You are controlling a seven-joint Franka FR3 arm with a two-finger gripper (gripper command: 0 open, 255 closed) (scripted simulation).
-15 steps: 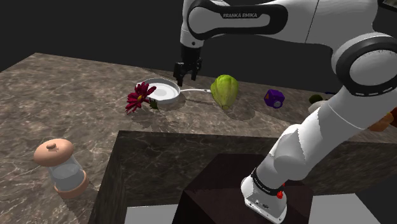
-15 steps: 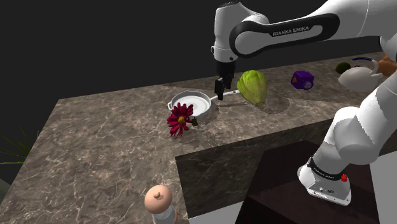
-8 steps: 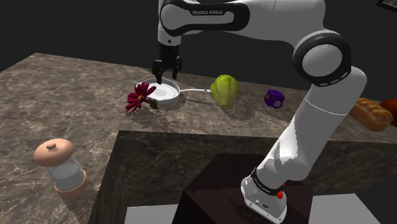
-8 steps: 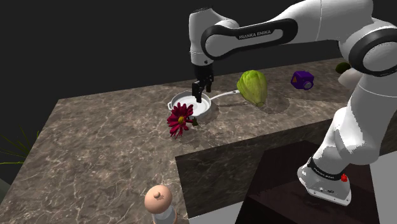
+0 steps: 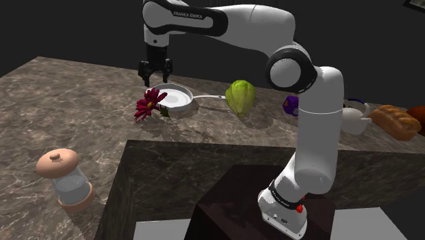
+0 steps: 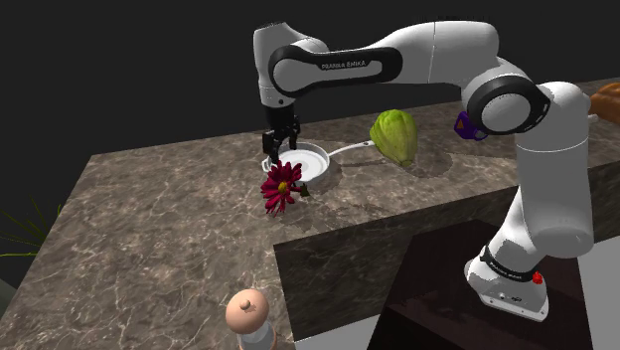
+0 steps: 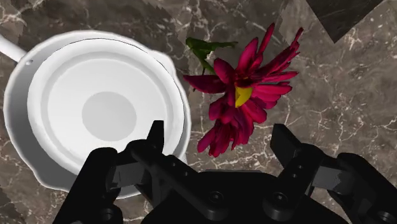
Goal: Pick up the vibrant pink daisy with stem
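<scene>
A deep pink daisy [image 5: 150, 103] [image 6: 282, 186] [image 7: 245, 95] with a yellow centre and a short green stem lies on the dark marble counter, right beside a white pan [image 5: 178, 99] [image 6: 308, 161] [image 7: 95, 108]. My black gripper [image 5: 155, 76] [image 6: 276, 155] [image 7: 219, 143] hangs above the flower and the pan's edge, open, its fingers apart with nothing between them. In the wrist view the flower sits just beyond the gap between the fingertips, and one finger overlaps the pan's rim.
A green cabbage [image 5: 240, 96] [image 6: 394, 135] stands past the pan's handle, a purple object [image 5: 293, 105] further along, then a white teapot [image 5: 354, 117] and a bread loaf [image 5: 395, 121]. A jar with a tan lid [image 5: 63, 178] [image 6: 248, 316] stands near the counter's front.
The arm has swung toward the shoulder view's left, carrying the gripper from over the pan's handle side to above the flower. The flower and the pan have not moved.
</scene>
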